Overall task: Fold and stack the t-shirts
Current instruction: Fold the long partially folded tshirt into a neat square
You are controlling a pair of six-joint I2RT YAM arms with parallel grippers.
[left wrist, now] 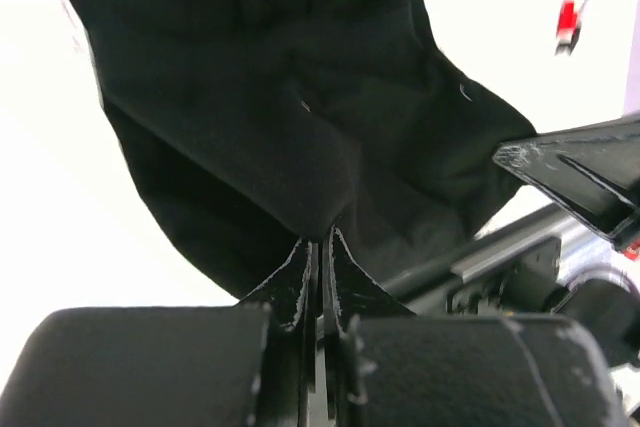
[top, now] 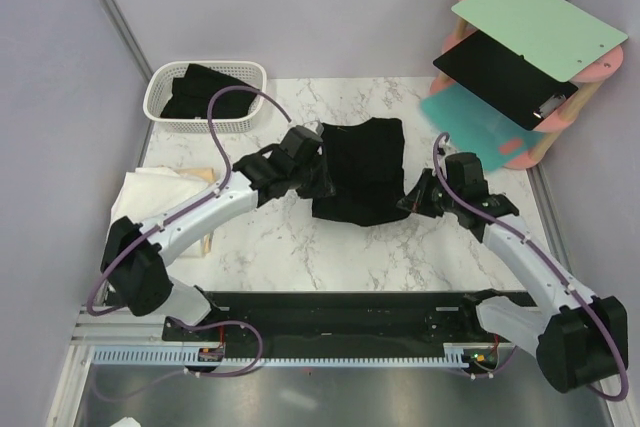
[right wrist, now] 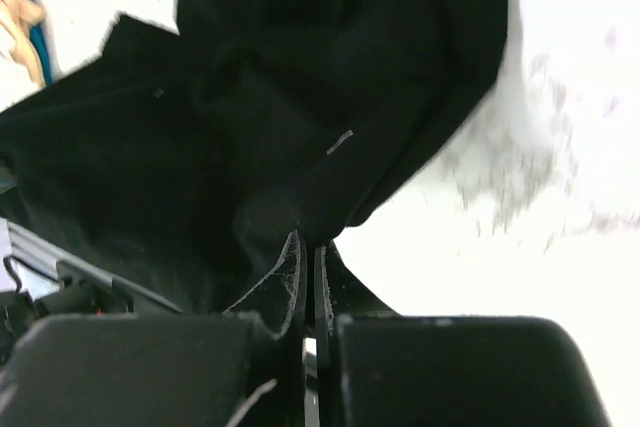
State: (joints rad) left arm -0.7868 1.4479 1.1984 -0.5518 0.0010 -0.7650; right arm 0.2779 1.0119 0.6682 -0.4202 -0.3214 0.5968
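**Both tools pinch one black t-shirt at mid-worktop**

The black t-shirt (top: 362,169) is spread fairly smooth in the middle of the marble worktop (top: 300,247), its near part held up between the two arms. The left tool (left wrist: 320,239) is clenched on a fold at the shirt's left edge, its fingers pressed together with cloth nipped at their tips. The right tool (right wrist: 306,243) grips the near right corner the same way, jaws closed on a bunched pleat. More black t-shirts (top: 205,89) fill the white basket (top: 160,107) at the far left corner. Pale t-shirts (top: 160,192) lie in a pile at the worktop's left edge, beside the left arm.
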